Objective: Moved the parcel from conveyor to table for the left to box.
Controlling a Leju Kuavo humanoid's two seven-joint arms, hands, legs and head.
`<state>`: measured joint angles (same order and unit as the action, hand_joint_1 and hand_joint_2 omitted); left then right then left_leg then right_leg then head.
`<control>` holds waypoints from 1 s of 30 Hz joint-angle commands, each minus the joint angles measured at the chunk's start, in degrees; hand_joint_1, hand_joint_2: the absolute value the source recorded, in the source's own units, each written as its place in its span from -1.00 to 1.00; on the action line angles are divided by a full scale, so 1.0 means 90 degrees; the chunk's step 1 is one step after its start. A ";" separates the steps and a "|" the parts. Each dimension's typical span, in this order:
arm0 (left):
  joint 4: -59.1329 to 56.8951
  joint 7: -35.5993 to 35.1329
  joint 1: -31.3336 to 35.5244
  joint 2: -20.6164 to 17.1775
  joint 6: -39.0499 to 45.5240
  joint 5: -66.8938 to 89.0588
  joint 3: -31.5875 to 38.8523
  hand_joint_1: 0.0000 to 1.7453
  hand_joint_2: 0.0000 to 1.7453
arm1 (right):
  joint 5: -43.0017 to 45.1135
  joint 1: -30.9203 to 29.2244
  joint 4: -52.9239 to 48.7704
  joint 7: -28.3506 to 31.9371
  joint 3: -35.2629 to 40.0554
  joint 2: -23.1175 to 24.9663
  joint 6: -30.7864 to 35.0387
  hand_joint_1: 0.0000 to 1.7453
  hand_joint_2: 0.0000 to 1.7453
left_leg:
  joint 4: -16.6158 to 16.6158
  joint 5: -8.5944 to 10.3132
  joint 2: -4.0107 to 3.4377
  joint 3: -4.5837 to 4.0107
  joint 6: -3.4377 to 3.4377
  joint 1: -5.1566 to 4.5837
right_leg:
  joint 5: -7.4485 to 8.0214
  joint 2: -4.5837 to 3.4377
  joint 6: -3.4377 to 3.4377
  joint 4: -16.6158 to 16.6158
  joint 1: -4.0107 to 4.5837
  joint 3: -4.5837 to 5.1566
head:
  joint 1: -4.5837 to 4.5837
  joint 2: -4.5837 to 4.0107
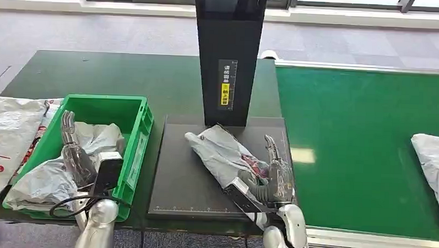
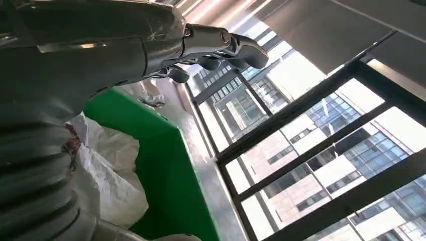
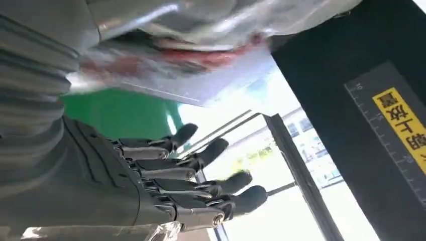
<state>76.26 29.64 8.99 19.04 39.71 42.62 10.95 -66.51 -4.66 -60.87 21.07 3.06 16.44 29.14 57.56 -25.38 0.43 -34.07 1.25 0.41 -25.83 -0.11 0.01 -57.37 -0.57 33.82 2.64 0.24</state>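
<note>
A grey parcel point(image 1: 224, 154) with red print lies slanted on the black scanner plate point(image 1: 176, 183) in the middle of the table. My right hand point(image 1: 276, 175) rests right beside its near end, fingers stretched out and apart, gripping nothing. In the right wrist view the parcel point(image 3: 201, 45) lies against the thumb side of the hand point(image 3: 166, 175), whose fingers are spread. My left hand point(image 1: 76, 152) hovers over the green box point(image 1: 143, 121) with fingers extended, holding nothing. The left wrist view has the same hand point(image 2: 211, 47) above the box wall point(image 2: 166, 170).
Several grey parcels point(image 1: 50, 179) fill the green box. More bags point(image 1: 7, 133) lie on the table's left edge. A black scanner post point(image 1: 229, 58) stands behind the plate. Another grey parcel point(image 1: 433, 164) lies on the green conveyor point(image 1: 360, 140) at the right.
</note>
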 commanded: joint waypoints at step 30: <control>-0.1057 0.0037 0.0312 0.0107 0.0032 -0.0135 -0.1495 -1.00 1.00 | 0.3246 0.1213 -0.5529 0.2103 -0.1743 0.0396 0.1207 -1.00 1.00 | -0.0009 -0.0011 0.0005 0.0020 -0.0017 -0.0006 | -0.0002 0.0012 0.0007 0.0020 -0.0012 -0.0018 | 0.0002 0.0000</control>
<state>70.71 30.18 11.36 19.08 39.71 41.59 0.96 -37.59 5.81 -107.27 39.95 -8.94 18.49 40.28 57.58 -25.48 0.31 -34.00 1.14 0.37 -25.79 -0.23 0.08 -57.30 -0.67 33.85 2.67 0.24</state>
